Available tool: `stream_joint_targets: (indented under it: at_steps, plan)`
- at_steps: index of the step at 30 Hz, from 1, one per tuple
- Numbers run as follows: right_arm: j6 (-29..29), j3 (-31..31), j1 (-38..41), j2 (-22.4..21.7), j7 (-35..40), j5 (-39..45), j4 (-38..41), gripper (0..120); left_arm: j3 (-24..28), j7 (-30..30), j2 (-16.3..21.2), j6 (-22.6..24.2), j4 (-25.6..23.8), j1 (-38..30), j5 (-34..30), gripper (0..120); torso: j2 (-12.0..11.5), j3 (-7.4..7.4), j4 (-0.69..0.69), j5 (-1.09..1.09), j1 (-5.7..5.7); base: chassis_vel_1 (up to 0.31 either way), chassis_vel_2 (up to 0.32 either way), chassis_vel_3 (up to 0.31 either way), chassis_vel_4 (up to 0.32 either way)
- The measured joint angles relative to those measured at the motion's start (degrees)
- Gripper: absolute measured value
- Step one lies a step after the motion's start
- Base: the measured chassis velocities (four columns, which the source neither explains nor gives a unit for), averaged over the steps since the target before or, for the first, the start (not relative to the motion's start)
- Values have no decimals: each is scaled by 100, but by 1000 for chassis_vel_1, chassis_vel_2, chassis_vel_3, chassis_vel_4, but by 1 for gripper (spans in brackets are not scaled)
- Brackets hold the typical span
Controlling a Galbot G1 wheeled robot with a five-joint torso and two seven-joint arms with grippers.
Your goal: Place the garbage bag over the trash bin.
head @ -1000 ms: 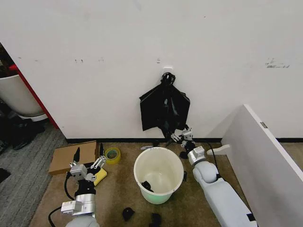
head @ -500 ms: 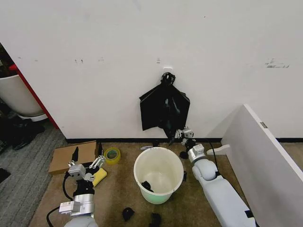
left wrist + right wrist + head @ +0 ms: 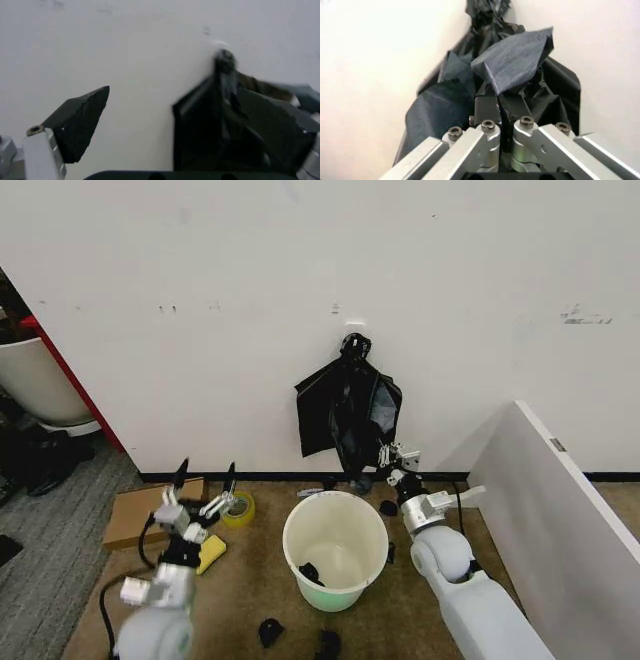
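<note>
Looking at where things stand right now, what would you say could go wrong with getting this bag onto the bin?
The garbage bag hangs from a knot high on the wall, and the right gripper is shut on its lower edge; pulling might tear the thin plastic rather than free it. The left gripper is open, far across the trash bin, so the bag mouth may not get spread. Dark scraps already lie inside the bin and could get trapped under the liner.

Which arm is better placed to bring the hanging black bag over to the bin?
Right. The right gripper is at the lower edge of the garbage bag hanging on the wall, apparently shut on its plastic. The left gripper hangs open, away by the cardboard box, left of the trash bin.
</note>
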Motion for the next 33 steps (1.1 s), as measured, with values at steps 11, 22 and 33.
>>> stream_joint_targets:
  at_steps: [11, 22, 33]
  plan:
    - [126, -536, 258, 101, -232, 245, -103, 0, 696, 1703, 603, 215, 946, -1340, -151, 100, 0, 1, 4, 1, 0, 0, 0, 0, 0]
    - [331, -405, 131, 177, -426, 191, -67, 0, 1852, 1399, 316, 442, 1565, -2697, 512, 100, 0, 1, 1, 2, 0, 0, 0, 0, 0]
    - [370, -372, 74, 238, -506, 78, -2, 0, 2469, 579, 235, 503, 2171, -3558, 1315, 97, 0, 0, 1, 2, 0, 0, 0, 0, 0]
